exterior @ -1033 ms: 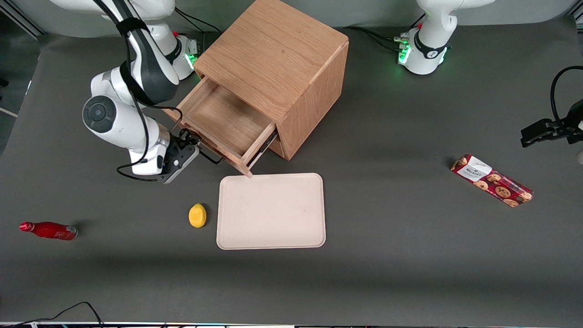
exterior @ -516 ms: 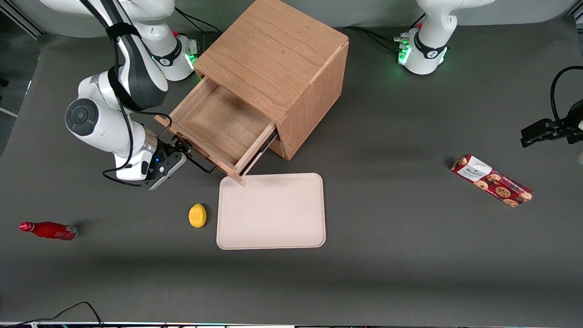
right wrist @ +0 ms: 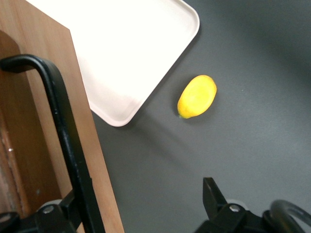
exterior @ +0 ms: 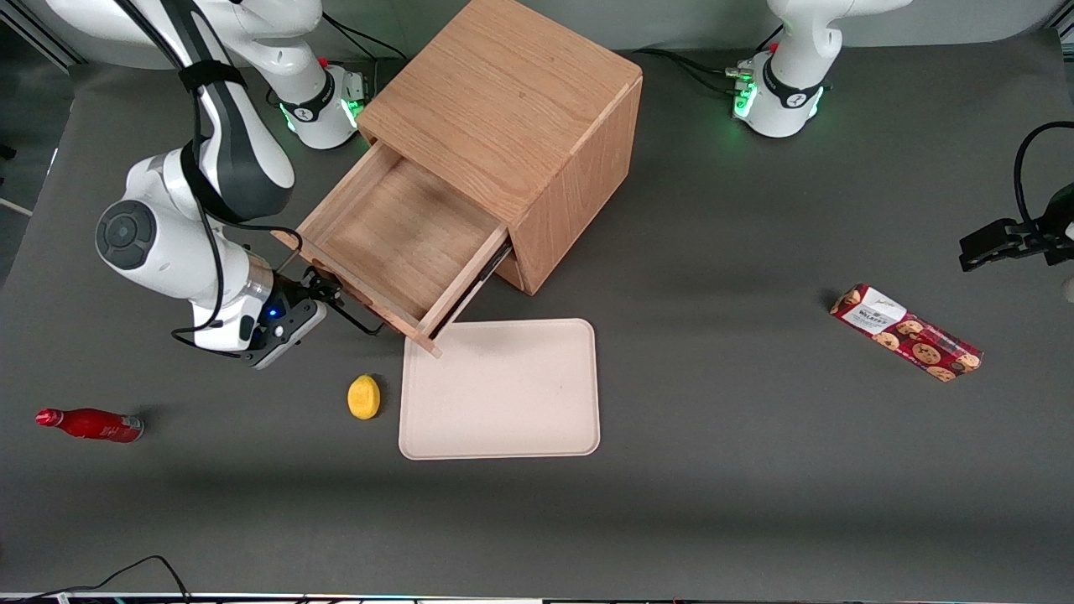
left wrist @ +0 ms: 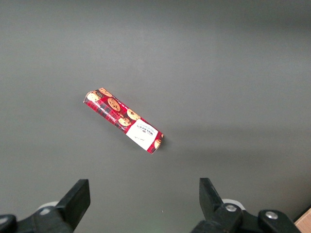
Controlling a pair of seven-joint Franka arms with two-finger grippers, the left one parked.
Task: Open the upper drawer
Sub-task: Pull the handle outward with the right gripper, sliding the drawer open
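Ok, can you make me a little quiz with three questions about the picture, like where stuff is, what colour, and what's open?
1. Where is the gripper?
A. At the upper drawer's black handle
B. Over the tray
C. By the cookie box

2. What colour is the bottle?
A. Blue
B. Red
C. Green

3. How is the upper drawer?
A. Pushed shut
B. Taken out and lying on the table
C. Pulled out, nothing in it

Answers:
1 A, the gripper sits at the handle.
2 B, the bottle lying toward the working arm's end of the table is red.
3 C, bare wood shows inside the drawer.
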